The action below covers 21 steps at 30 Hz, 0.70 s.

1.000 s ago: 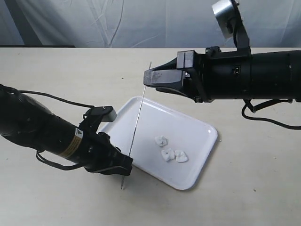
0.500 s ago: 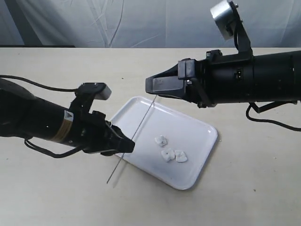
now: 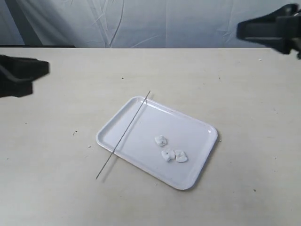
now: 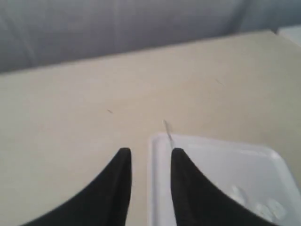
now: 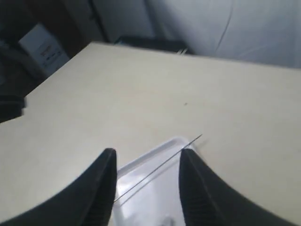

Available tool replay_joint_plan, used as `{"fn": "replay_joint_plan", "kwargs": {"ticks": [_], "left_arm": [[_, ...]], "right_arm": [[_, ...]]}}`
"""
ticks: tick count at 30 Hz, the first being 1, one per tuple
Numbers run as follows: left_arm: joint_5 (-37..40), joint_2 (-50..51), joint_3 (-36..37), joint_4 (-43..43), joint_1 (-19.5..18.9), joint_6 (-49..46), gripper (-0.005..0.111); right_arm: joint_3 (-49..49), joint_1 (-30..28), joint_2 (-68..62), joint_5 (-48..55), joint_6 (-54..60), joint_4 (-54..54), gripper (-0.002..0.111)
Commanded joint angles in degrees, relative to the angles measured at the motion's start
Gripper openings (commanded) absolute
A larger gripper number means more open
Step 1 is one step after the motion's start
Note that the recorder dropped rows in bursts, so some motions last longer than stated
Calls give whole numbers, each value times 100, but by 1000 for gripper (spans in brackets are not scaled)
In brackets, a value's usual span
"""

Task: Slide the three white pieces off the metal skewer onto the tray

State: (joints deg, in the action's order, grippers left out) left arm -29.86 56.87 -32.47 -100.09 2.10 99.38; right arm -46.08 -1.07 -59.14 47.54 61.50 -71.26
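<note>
- Both arms have pulled back since a second ago. You now see the left gripper (image 4: pixel 150 152) at the left edge of the exterior frame and the right gripper (image 5: pixel 148 153) in its upper right corner — neither is near the work any more.
- The metal skewer (image 3: pixel 124 133) was held on end by the left gripper a moment earlier. It now lies flat and bare, slanting across the left end of the tray (image 3: pixel 197 134). Its upper tip is just past the tray's upper corner and its lower end is out on the table (image 3: pixel 56 188).
- The three white pieces (image 3: pixel 170 150) lie clustered on the tray, right of the skewer and apart from it, where they were before.
- Both grippers are released, jaws parted with nothing between them.
- Your task looks finished — the pieces are off the rod and on the tray, well apart from either gripper.
</note>
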Motion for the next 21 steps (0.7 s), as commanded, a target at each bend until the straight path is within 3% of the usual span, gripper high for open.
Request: {"fn": "replay_joint_plan", "kwargs": {"ticks": [1,6,9,13,21], "left_arm": [[761,-1613,188,15,-642,-164,29],[2080,-2797,278,61,-570,312,29],[2140,-3245,278,71,-570,280,29],[2229,-3748,317,15,-396,-619,29],[3045,-5107,1066,15,-302,-646,29]], "right_arm": [[-39,-493,998,-492,-1,171,27],[-27,-519,1963,-1818,-631,508,7],[11,-519,2576,-2738,-1078,508,0],[365,-519,3232,-3831,-1088,644,-1],[1815,-343,4068,-3511,-1088,958,-1]]}}
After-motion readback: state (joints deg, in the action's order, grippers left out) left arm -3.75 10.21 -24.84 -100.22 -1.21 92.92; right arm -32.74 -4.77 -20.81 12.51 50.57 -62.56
